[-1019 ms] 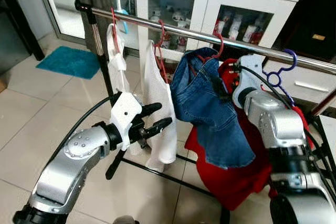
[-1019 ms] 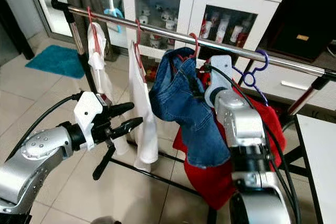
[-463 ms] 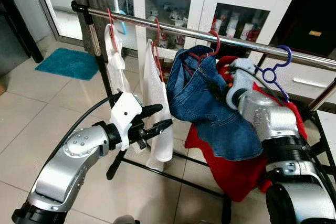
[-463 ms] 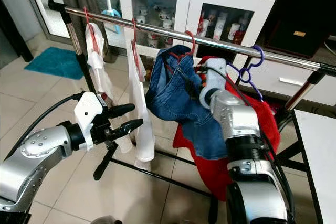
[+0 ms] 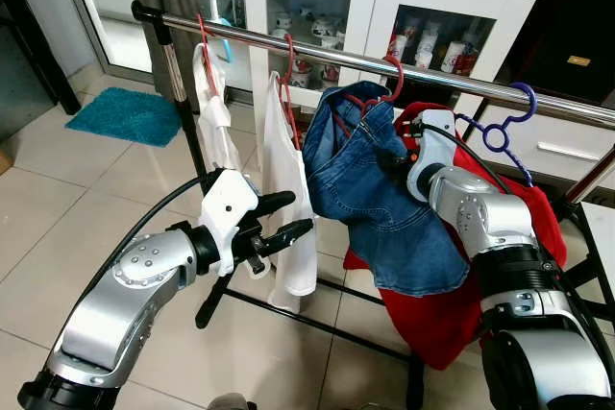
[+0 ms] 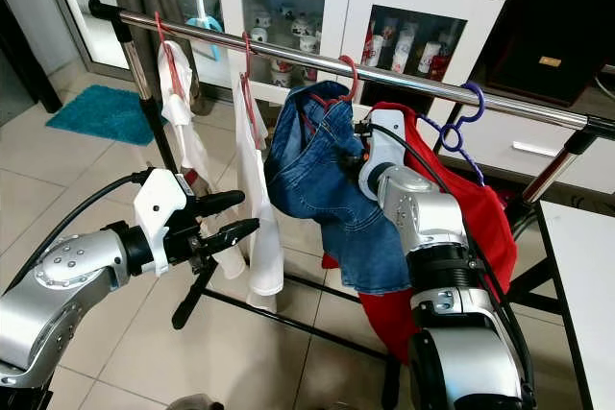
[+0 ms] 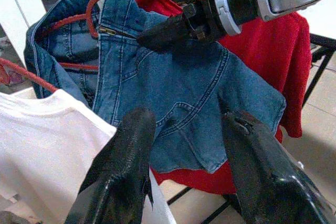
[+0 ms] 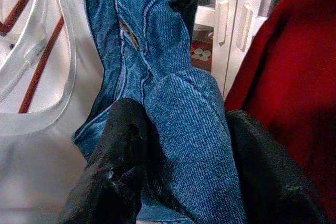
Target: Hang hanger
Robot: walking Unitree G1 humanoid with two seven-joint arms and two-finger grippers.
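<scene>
My right gripper was up by the rail, and its two fingers were open on either side of a fold of the jeans. The jeans hung on a red hanger hooked over the rail, at about one o'clock from my left gripper. My left gripper was held lower, in front of a white shirt, with its fingers apart and nothing in them. A red cloth hung behind the jeans, by a purple hanger.
</scene>
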